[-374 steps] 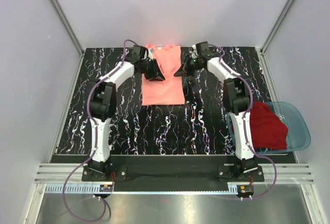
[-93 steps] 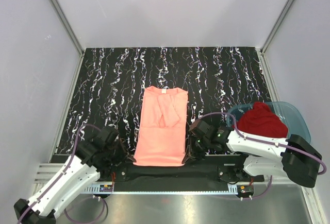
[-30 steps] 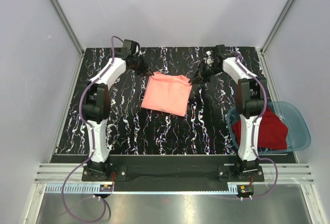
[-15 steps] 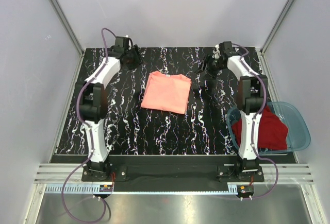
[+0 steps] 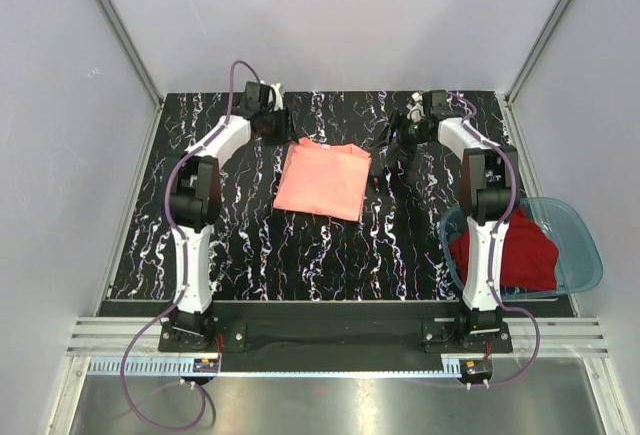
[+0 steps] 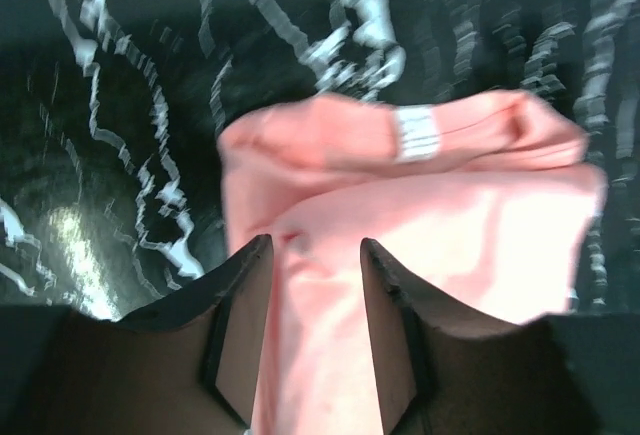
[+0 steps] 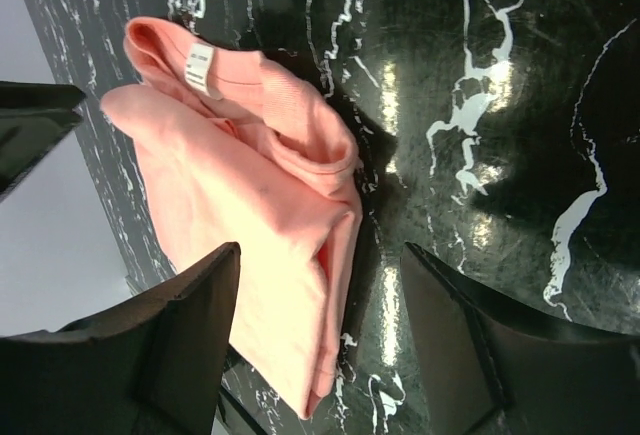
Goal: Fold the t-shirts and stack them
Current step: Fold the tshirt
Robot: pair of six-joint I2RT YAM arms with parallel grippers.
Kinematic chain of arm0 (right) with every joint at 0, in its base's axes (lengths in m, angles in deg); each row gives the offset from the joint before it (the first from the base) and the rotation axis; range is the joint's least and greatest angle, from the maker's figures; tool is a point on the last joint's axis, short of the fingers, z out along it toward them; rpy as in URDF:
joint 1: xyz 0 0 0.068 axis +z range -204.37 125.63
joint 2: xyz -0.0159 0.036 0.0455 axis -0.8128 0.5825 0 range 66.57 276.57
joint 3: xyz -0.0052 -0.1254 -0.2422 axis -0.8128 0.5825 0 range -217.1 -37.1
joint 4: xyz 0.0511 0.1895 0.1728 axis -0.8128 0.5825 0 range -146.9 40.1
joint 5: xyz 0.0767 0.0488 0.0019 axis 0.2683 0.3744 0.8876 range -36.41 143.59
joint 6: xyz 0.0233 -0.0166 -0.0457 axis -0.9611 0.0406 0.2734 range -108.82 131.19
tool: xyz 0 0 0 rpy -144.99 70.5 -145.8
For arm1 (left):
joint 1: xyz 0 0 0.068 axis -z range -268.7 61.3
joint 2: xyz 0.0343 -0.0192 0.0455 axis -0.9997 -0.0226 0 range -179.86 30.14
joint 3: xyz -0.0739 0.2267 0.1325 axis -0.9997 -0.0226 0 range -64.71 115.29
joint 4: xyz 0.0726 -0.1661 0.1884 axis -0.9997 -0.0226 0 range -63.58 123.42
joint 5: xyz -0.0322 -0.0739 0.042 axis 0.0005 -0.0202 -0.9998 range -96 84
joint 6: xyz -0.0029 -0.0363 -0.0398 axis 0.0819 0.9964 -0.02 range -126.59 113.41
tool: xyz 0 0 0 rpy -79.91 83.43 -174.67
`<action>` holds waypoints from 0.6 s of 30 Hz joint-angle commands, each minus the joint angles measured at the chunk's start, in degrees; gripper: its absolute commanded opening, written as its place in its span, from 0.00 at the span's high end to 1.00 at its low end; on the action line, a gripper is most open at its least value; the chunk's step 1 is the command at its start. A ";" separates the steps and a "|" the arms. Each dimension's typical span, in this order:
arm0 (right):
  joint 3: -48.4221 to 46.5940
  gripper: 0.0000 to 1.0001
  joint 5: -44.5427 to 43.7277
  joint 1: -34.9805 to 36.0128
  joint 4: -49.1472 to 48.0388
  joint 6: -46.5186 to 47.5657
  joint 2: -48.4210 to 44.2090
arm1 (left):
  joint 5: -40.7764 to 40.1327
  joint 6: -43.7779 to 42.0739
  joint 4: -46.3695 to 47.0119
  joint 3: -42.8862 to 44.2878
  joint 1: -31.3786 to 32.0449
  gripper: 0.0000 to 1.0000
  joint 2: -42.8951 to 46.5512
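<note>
A salmon-pink t-shirt [image 5: 323, 178] lies folded into a rough square on the black marbled table [image 5: 330, 255], its white label [image 6: 418, 132] at the far edge. My left gripper [image 5: 272, 123] hovers just off the shirt's far left corner, open with nothing in it [image 6: 315, 255]; pink cloth [image 6: 450, 215] shows below, between its fingers. Beside the far right corner my right gripper [image 5: 395, 140] stands wide open and empty [image 7: 322, 250], over the folded edge [image 7: 250, 215]. A dark red t-shirt [image 5: 510, 250] lies crumpled in a basin.
The translucent blue plastic basin [image 5: 588, 245] sits at the table's right edge beside the right arm's base. White walls with metal corner posts enclose the table on three sides. Both arms reach to the far end of the table.
Both grippers have opened and let go of the pink shirt's far corners, then drawn back slightly. The shirt has settled flat in its folded shape.
</note>
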 commanded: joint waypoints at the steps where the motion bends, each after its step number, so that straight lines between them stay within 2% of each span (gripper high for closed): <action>1: -0.34 0.28 1.46 0.48 -3.06 -0.38 0.81 | -4.44 -0.42 -0.91 -1.71 -0.21 0.56 2.66; 3: 0.20 0.28 1.11 0.57 -4.65 -1.17 0.37 | -9.27 1.35 3.50 -9.95 1.63 0.52 10.80; 4: -0.67 0.28 0.59 0.57 -4.14 -1.09 0.89 | -15.30 3.53 2.54 -11.31 2.43 0.52 12.95; 7: -5.50 0.28 1.20 0.65 -3.16 -1.97 4.14 | -22.09 7.05 -0.45 -17.37 6.46 0.52 21.71; 9: -8.31 0.29 1.29 1.01 -4.74 -3.80 6.69 | -23.87 8.91 -0.89 -22.71 10.07 0.51 25.87; 13: -14.91 0.37 3.74 1.62 -5.10 -6.62 12.23 | -20.20 17.50 -0.02 -31.17 14.64 0.54 32.38; 18: -21.24 0.45 4.45 3.03 -2.65 -7.60 16.80 | -18.96 20.87 -0.45 -35.84 19.13 0.56 35.81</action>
